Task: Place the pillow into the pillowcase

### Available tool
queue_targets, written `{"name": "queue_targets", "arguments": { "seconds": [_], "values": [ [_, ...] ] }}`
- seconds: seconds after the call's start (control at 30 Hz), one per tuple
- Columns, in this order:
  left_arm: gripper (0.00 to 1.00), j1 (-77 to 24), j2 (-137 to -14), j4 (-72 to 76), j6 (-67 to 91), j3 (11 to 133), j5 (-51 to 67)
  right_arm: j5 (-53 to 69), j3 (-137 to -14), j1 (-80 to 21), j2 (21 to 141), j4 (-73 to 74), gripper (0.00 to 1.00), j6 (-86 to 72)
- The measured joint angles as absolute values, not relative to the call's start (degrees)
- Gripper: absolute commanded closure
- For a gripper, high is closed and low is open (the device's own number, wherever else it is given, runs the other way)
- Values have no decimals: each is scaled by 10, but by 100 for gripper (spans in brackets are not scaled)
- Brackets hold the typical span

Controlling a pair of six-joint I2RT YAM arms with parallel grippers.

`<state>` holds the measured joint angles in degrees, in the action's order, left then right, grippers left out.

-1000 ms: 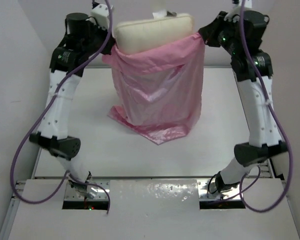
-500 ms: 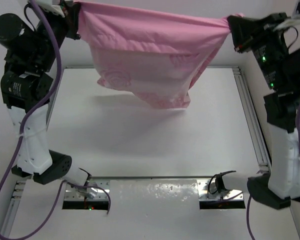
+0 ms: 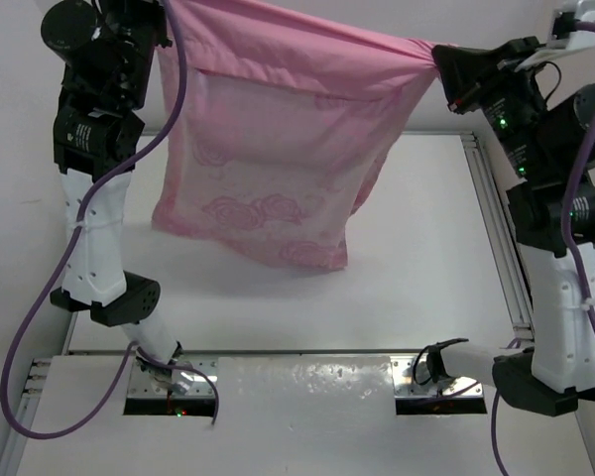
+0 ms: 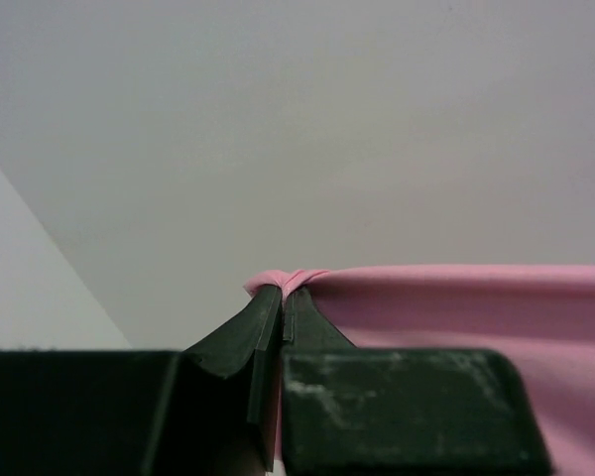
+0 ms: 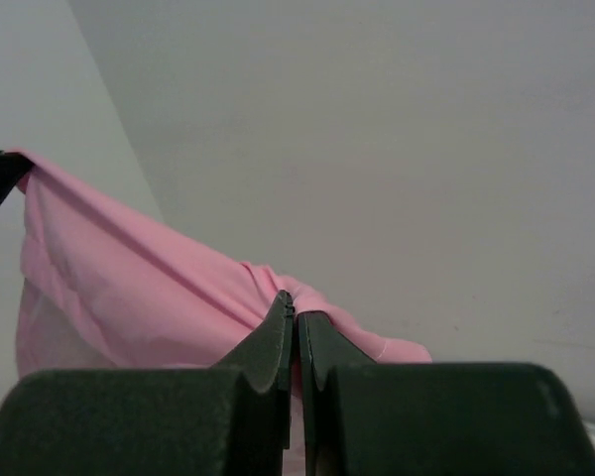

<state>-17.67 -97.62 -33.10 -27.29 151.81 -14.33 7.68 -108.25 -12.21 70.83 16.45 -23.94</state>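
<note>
Pink pillowcase (image 3: 278,169) hangs stretched between both arms, high over the white table (image 3: 426,297). Top edge taut, body sagging in loose folds, rose swirls showing. Left gripper (image 4: 282,297) clamped tight on one upper corner, fabric bunched at the tips. Right gripper (image 5: 296,319) pinched closed on the opposite corner. Lower hem hangs near the tabletop; contact not discernible.

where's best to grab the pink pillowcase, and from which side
Pinch the thin shiny pink fabric pillowcase at its two top corners, from the outer sides, as the left claw and right claw do: limp, it hangs from that taut edge.
</note>
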Motion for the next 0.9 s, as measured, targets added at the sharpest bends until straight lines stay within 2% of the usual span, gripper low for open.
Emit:
{"name": "queue_targets", "arguments": {
  "seconds": [0.17, 0.4, 0.5, 0.6, 0.77, 0.9],
  "values": [
    [100, -185, -951, -317, -293, 1513, -146, 85, -1129, -122, 716, 159, 100, -240],
    [100, -185, -877, -290, -299, 1339, -170, 70, -1170, -120, 785, 168, 100, -237],
    [100, -173, -909, -300, -295, 1317, -203, 60, -1256, -114, 873, 231, 100, -236],
    [100, -156, -998, -326, -284, 1397, -227, 56, -1296, -113, 941, 268, 100, -236],
    [100, -149, -985, -337, -269, 1399, -221, 43, -1115, -139, 834, 236, 100, -232],
    [100, -166, -934, -364, -261, 1470, -200, 62, -1093, -153, 711, 183, 100, -236]
  ]
}}
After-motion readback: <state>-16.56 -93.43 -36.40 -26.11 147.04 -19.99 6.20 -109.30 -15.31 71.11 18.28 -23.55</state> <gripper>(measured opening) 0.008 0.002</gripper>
